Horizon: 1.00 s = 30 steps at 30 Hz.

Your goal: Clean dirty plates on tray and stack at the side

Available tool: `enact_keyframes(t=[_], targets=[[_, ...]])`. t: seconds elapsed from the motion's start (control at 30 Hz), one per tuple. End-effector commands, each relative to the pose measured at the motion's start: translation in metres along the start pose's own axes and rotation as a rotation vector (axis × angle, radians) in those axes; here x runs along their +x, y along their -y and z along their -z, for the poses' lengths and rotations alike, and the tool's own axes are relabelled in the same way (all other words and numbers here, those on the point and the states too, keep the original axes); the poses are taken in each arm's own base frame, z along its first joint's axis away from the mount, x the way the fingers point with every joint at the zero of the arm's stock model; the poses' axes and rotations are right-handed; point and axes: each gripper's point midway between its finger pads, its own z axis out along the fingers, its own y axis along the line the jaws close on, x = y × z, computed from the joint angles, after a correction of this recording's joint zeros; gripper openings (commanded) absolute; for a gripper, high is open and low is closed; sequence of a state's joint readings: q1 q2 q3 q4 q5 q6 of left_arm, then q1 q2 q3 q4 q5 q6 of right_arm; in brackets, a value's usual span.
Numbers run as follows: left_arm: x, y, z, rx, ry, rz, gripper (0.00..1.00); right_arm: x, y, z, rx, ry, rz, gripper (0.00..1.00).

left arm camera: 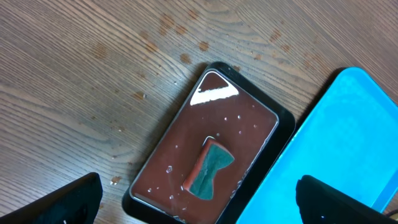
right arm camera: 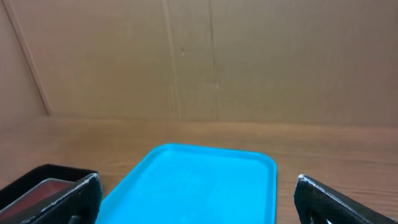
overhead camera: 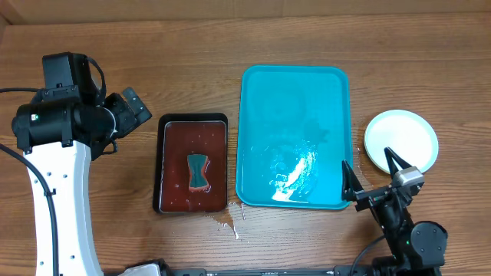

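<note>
The turquoise tray (overhead camera: 294, 92) lies in the middle of the table with nothing on it; its floor is wet and shiny. It also shows in the left wrist view (left arm camera: 339, 143) and the right wrist view (right arm camera: 199, 180). A white plate with a pale rim (overhead camera: 401, 140) rests on the wood to the tray's right; whether others lie under it I cannot tell. My right gripper (overhead camera: 372, 172) (right arm camera: 199, 199) hovers open by the tray's near right corner, holding nothing. My left gripper (overhead camera: 140, 107) (left arm camera: 205, 205) is open and empty, left of the black tray.
A black tray (overhead camera: 173, 161) (left arm camera: 155, 155) of red-brown liquid sits left of the turquoise one, with a teal and orange sponge (overhead camera: 199, 170) (left arm camera: 208, 169) in it. Water drops (overhead camera: 226, 222) lie on the wood near its front. A cardboard wall (right arm camera: 199, 56) stands behind the table.
</note>
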<state>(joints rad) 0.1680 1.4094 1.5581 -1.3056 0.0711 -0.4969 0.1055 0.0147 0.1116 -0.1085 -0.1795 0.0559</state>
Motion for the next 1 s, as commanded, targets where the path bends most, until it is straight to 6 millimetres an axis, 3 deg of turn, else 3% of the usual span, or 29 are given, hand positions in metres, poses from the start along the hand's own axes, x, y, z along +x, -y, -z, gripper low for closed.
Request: enact_keyframes(t=[0.0,0.3,0.47,0.97], targets=[[-0.004,0.001,0.004,0.005,0.018,-0.014,1.00,0.008,0.001,-0.003,-0.006,0.025,0.006,1.00],[-0.004,0.001,0.004,0.005,0.017,-0.014,1.00,0.016,0.003,-0.005,-0.004,0.037,0.008,1.00],[-0.004,0.001,0.004,0.005,0.018,-0.014,1.00,0.038,0.006,-0.005,0.008,-0.050,-0.010,1.00],[-0.004,0.001,0.004,0.005,0.018,-0.014,1.00,0.037,0.006,-0.005,0.008,-0.049,-0.009,1.00]])
